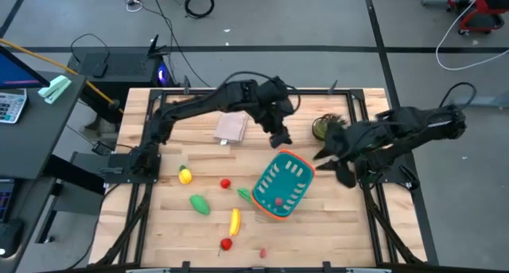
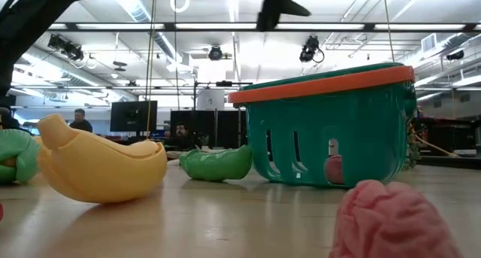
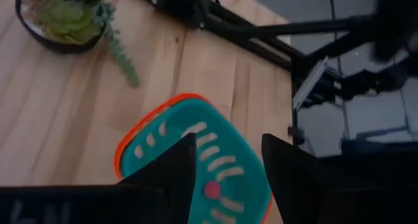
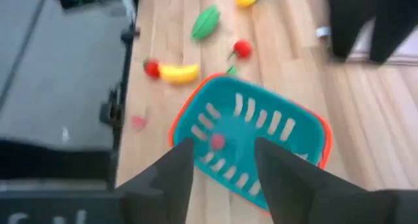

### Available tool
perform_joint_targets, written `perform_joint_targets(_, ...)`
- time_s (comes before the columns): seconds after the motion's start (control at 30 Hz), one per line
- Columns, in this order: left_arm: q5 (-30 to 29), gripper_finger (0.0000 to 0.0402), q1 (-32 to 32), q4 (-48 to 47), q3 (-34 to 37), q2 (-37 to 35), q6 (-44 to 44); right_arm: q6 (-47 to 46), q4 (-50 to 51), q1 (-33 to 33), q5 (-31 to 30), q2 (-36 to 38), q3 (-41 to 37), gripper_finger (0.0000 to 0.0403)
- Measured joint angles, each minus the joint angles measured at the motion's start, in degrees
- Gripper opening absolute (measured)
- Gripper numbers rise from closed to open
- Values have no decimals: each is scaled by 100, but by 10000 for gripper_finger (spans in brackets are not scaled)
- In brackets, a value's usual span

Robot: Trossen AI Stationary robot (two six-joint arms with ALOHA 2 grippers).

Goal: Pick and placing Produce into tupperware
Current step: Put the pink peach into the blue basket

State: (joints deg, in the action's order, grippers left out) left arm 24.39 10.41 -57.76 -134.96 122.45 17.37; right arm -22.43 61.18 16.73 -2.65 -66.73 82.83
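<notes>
We see the left gripper (image 1: 280,136) hovering with fingers spread, empty, above the far end of the teal basket (image 1: 296,171), which holds one red piece (image 1: 278,200), while the right gripper (image 1: 328,152), also spread, waits beside the basket, banana (image 1: 235,220) and lemon (image 1: 185,176) on the table (image 1: 159,225).

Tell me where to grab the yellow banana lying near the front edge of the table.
Grip the banana across its narrow middle, coming straight down from above. It lies flat on the table, long axis running roughly front to back, so the fingers should close from its two sides. The red ball sits just beyond one end.
</notes>
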Motion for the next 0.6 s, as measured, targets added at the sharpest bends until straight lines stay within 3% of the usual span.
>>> perform_joint_targets(0.23, 17, 171, 228, -965, 5, -514, 28, 1286, -353, 44, 159, -1355, -4, 224)
perform_joint_targets(0.43, 27, 172, 224, -1689, -2, -1086, 154, 1882, -584, 227, 1214, -2490, -11, 236)
perform_joint_targets(0.6, -150, 171, 240, -1957, 0, -1487, 117, 1998, -1763, 471, 1760, -2777, -15, 224)
